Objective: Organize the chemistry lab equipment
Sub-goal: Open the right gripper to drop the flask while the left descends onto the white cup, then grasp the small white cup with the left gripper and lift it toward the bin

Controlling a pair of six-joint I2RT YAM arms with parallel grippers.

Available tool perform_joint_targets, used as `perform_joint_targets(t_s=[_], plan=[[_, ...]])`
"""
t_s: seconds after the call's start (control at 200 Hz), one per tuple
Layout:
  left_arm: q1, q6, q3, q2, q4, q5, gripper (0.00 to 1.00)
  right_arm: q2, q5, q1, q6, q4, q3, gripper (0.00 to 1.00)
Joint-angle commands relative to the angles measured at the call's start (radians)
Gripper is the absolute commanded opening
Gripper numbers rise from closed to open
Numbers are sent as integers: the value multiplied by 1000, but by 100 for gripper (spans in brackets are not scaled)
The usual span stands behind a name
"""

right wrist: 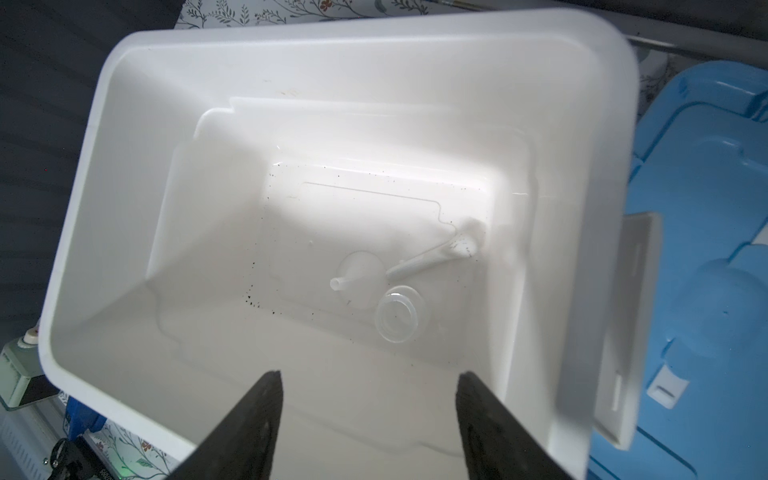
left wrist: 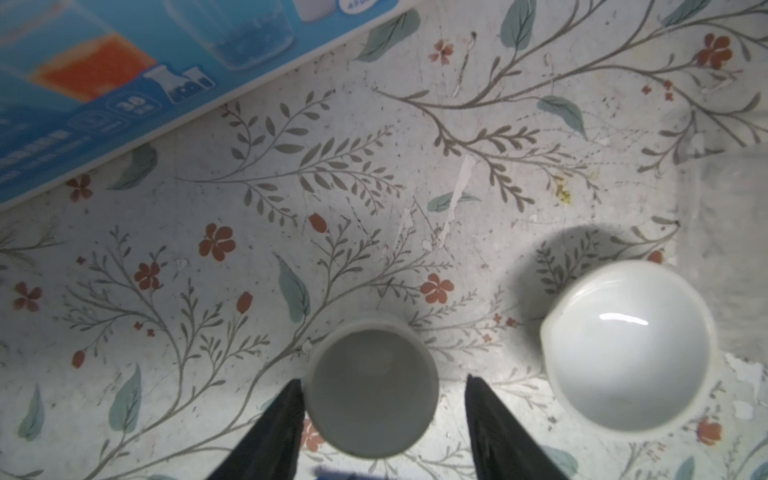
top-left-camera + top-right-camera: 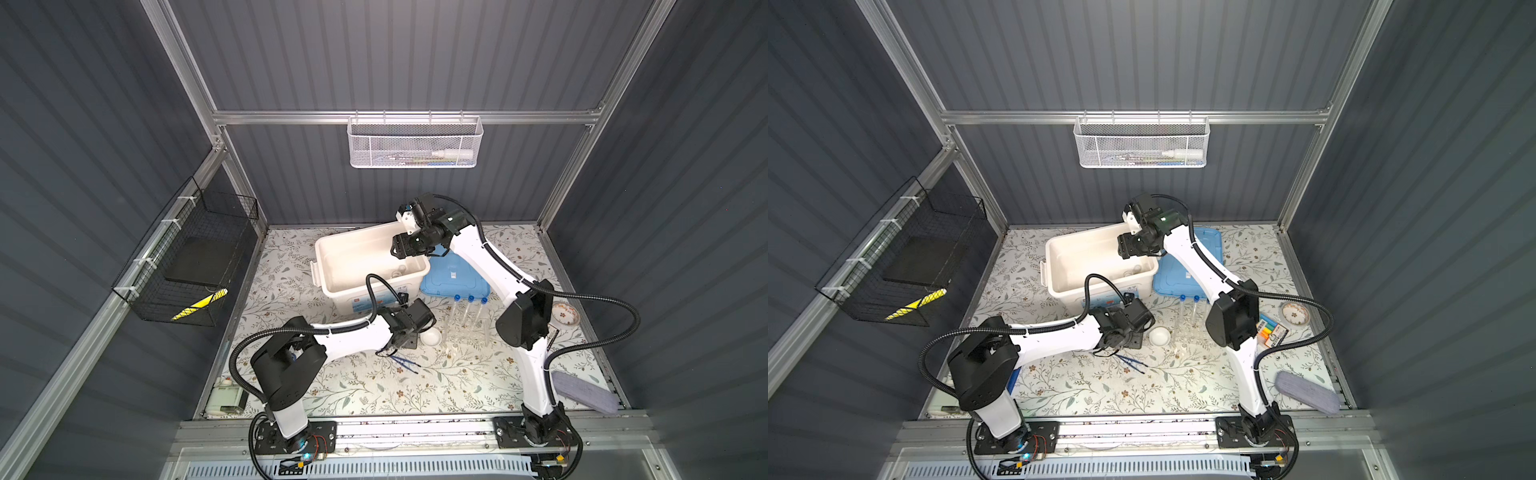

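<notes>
Your left gripper (image 2: 383,378) stands open astride the smaller white dish (image 2: 370,399) on the counter (image 2: 332,187), one finger touching its wall, the other just clear. Farther off, your right gripper (image 1: 369,373) hangs open and empty over the white bin (image 1: 332,29)

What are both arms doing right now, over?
Left gripper open, straddling small white cup. Right gripper open, empty, above bin; flask and rod inside. Bigger white dish beside cup, not touching; nothing blocking.
</notes>
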Motion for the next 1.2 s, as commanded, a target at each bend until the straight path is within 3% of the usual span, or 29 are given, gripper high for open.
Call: perform_joint_targets(t_s=[0.0, 0.515, 1.196], plan=[[13, -3, -15, 20, 10, 13, 61, -36, -8, -6, 7, 9, -35, 69], [27, 44, 14, 50, -2, 28, 44, -170, -18, -43, 26, 94, -210, 71], [26, 81, 130, -69, -139, -27, 41, -323, -34, -86, 24, 178, -410, 73]])
